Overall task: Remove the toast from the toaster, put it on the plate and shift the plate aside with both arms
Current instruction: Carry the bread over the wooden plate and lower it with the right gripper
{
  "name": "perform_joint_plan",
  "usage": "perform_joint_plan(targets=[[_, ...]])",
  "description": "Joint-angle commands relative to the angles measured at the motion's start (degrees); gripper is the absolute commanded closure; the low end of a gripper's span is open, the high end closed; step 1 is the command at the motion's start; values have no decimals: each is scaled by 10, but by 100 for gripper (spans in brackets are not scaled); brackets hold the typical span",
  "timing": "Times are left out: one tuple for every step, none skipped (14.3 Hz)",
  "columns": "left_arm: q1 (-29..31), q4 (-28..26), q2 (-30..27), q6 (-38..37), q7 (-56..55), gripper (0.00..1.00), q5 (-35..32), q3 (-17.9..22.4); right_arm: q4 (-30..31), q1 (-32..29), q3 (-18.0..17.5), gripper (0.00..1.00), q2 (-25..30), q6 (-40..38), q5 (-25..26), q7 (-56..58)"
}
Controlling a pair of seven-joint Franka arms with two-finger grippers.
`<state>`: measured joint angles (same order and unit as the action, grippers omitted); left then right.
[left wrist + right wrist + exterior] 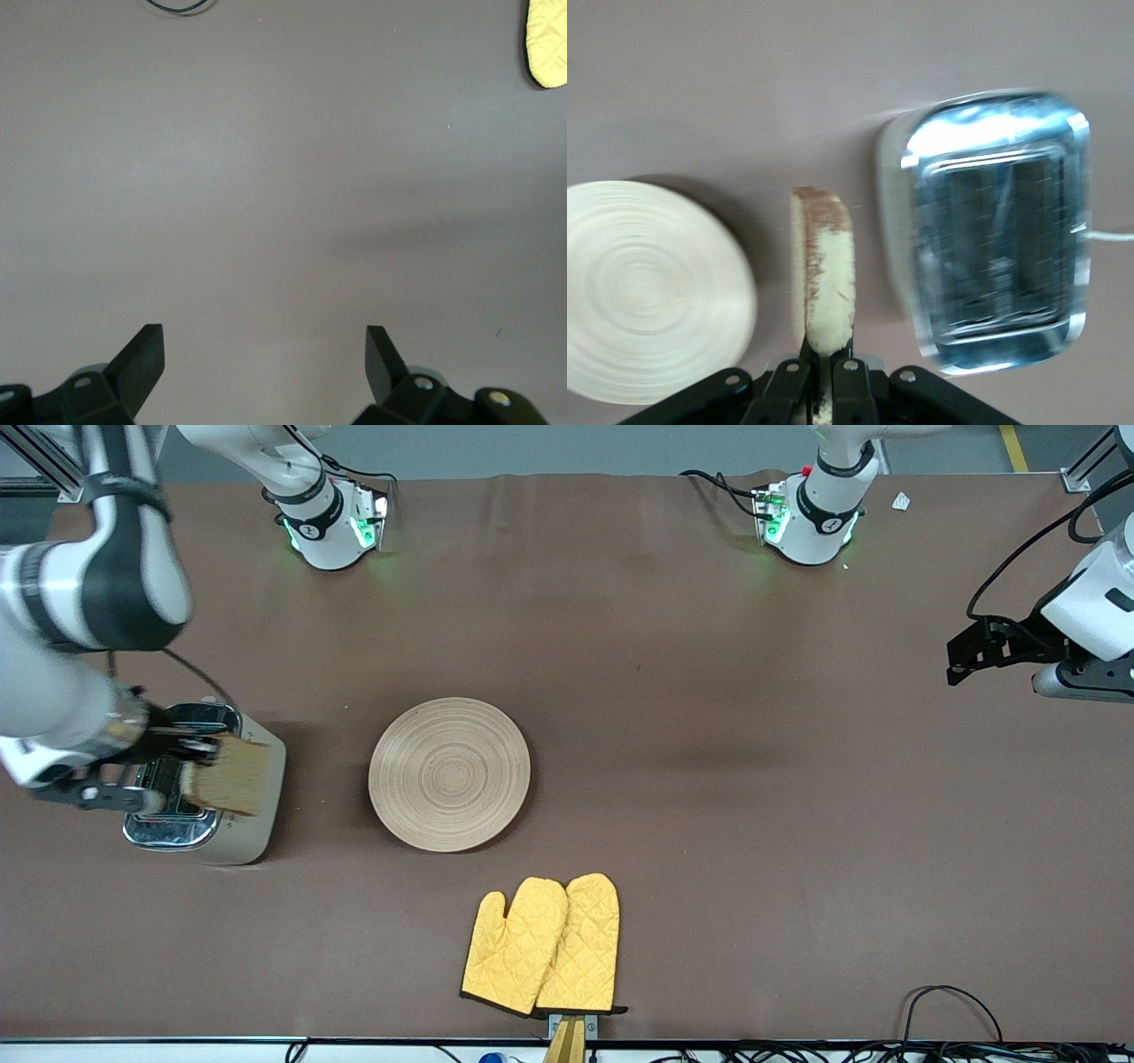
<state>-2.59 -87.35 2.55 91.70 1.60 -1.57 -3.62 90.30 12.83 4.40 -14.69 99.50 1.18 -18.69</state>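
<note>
My right gripper [190,766] is shut on the toast [229,777], a brown slice held on edge in the air over the toaster [232,834]. In the right wrist view the toast [822,279] sticks out from between the fingers, over the table between the plate [651,288] and the toaster [1001,235]. The round light-wood plate [449,773] lies flat on the table beside the toaster, toward the left arm's end. My left gripper [961,657] waits in the air at the left arm's end of the table; its wrist view shows it open [264,350] over bare table.
Two yellow quilted oven mitts [545,948] lie near the table edge closest to the front camera, nearer than the plate. One mitt's tip shows in the left wrist view [547,40]. Cables run along that edge.
</note>
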Motion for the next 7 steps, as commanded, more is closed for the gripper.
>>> perform_joint_plan(targets=[[-3,12,4,-11,-11,0,-9,-2,5,92,7,98,-6,26,-4,-106],[-3,12,4,-11,-11,0,-9,-2,9,135,7,98,-10,36,-4,-147],[-2,12,4,-11,-11,0,-8,-2,18,168,7,99,-15,58,-3,-175],[-2,11,4,-11,-10,0,-8,-2,40,201,7,99,-17,92,-3,-196],[-1,11,4,-11,-10,0,-8,-2,57,223,7,99,-17,117,-3,-205],[-1,10,4,-11,-9,0,-8,-2,69,235,7,99,-17,137,-3,-206],[-2,10,4,-11,-10,0,-8,-2,86,245,7,99,-22,170,-4,-206]])
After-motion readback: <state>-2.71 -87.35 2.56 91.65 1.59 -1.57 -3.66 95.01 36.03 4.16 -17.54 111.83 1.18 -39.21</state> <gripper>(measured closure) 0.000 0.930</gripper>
